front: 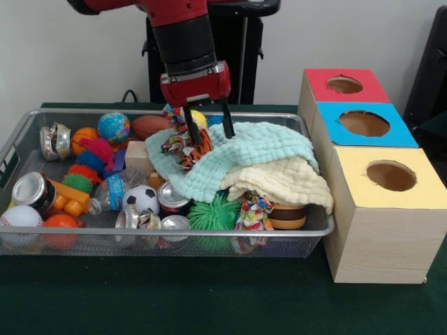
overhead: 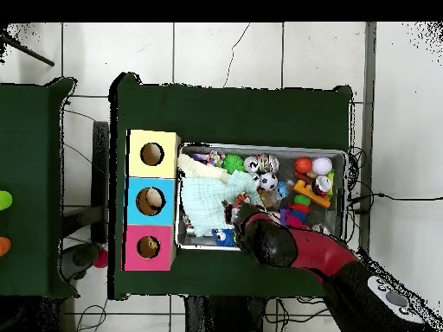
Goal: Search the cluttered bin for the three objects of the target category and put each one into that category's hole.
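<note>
My gripper (front: 208,128) hangs open over the back middle of the wire bin (front: 209,233). One finger touches a multicoloured rope toy (front: 179,144); the other stands at the edge of a mint cloth (front: 241,155). Nothing is held between the fingers. A cream cloth (front: 281,179) lies under the mint one. Around them lie a soccer ball (front: 142,198), a globe ball (front: 113,127), a brown football (front: 148,125), a baseball (front: 19,218), a green spiky ball (front: 213,215) and cans (front: 172,197). In the overhead view the arm (overhead: 277,244) covers the gripper.
A wooden box stands right of the bin with a red-topped hole (front: 344,84), a blue-topped hole (front: 364,123) and a yellow-topped hole (front: 391,175). A second rope toy (front: 253,208) and a burger toy (front: 288,216) lie at the bin's front right. Orange blocks (front: 66,197) lie at the left.
</note>
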Action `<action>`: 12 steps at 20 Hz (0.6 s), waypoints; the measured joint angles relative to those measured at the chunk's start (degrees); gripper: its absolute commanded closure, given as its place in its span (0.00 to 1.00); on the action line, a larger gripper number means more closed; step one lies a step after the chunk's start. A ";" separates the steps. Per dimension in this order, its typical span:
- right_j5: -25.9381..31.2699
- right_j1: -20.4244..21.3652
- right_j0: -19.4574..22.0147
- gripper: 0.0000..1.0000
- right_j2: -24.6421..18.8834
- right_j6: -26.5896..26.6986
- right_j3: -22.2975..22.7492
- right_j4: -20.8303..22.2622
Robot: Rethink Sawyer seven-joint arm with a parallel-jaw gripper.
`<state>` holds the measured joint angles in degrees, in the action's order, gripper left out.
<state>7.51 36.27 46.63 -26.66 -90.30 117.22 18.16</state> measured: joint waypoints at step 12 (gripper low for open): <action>0.01 1.97 -19.24 1.00 12.04 0.00 -5.51 20.31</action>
<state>7.53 38.24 27.39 -14.62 -90.30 111.71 38.46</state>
